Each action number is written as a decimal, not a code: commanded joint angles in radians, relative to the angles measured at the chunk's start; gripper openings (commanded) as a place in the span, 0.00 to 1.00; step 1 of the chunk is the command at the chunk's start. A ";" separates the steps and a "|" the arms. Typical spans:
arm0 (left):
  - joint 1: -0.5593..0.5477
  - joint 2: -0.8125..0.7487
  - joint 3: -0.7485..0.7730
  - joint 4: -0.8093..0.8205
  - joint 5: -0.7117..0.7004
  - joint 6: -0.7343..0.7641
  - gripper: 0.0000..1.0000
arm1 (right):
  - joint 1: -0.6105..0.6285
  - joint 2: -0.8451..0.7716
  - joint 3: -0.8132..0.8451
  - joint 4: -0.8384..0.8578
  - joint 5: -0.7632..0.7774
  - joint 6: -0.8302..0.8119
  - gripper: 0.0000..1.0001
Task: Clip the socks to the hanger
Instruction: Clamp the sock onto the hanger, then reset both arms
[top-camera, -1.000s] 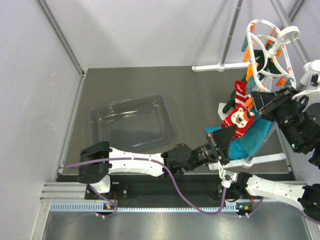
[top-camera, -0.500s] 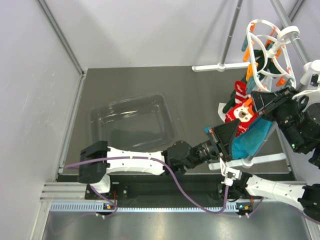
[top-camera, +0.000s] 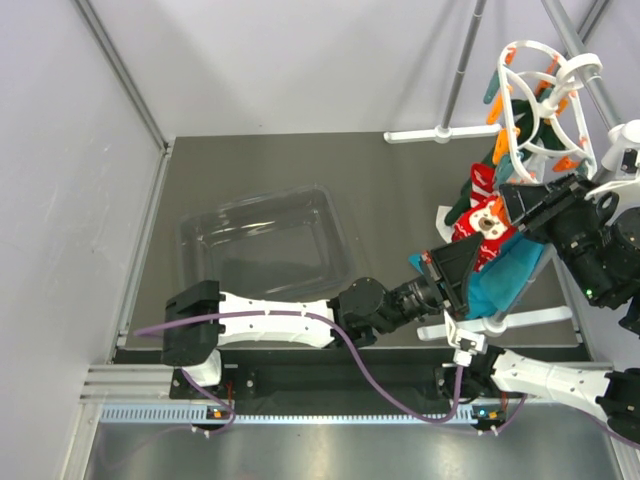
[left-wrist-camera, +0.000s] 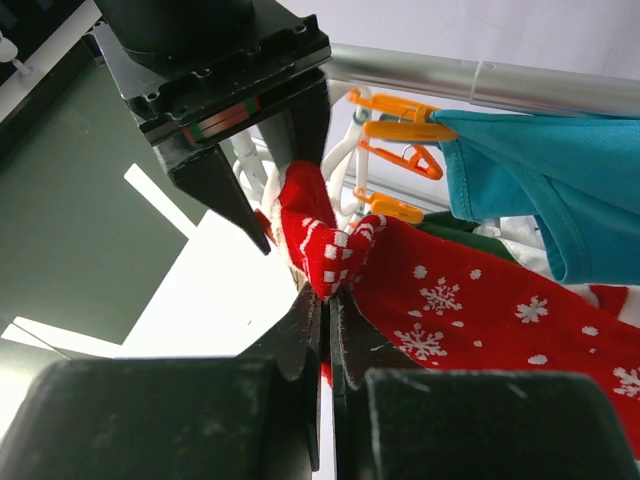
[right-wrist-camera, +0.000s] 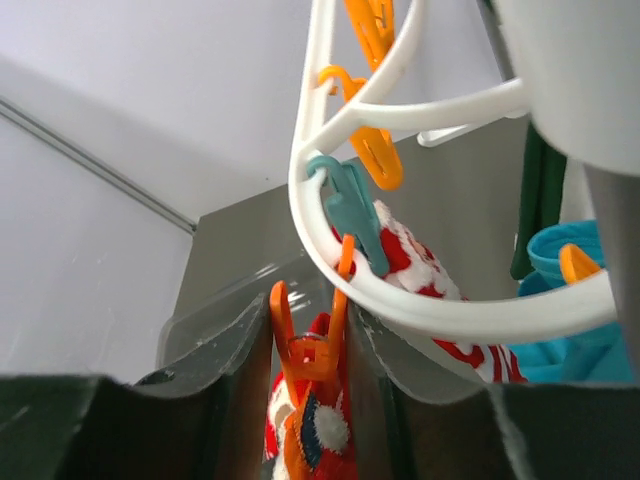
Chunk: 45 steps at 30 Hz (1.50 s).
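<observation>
Left claw (left-wrist-camera: 323, 305), pinching red-and-white sock (left-wrist-camera: 312, 232), sits just below right claw (right-wrist-camera: 308, 325), which squeezes an orange peg (right-wrist-camera: 300, 358).

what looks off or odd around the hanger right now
Only small things. Several teal pegs sit among orange pegs on the white hanger, and the red sock is bunched into a fold where the left gripper pinches it. Nothing looks torn or dropped.

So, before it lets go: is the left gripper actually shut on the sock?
Shut: the left gripper pinches the red sock's edge between closed fingers.
</observation>
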 joint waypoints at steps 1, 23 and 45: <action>0.004 0.006 0.047 0.029 0.024 0.012 0.00 | -0.001 0.007 -0.020 -0.058 -0.112 0.006 0.34; 0.004 -0.101 0.085 -0.241 -0.087 -0.362 0.99 | 0.001 -0.002 0.050 -0.093 -0.142 -0.107 0.79; 0.040 -0.601 -0.117 -0.730 -0.358 -1.353 0.99 | -0.002 -0.086 0.026 -0.222 -0.449 -0.373 1.00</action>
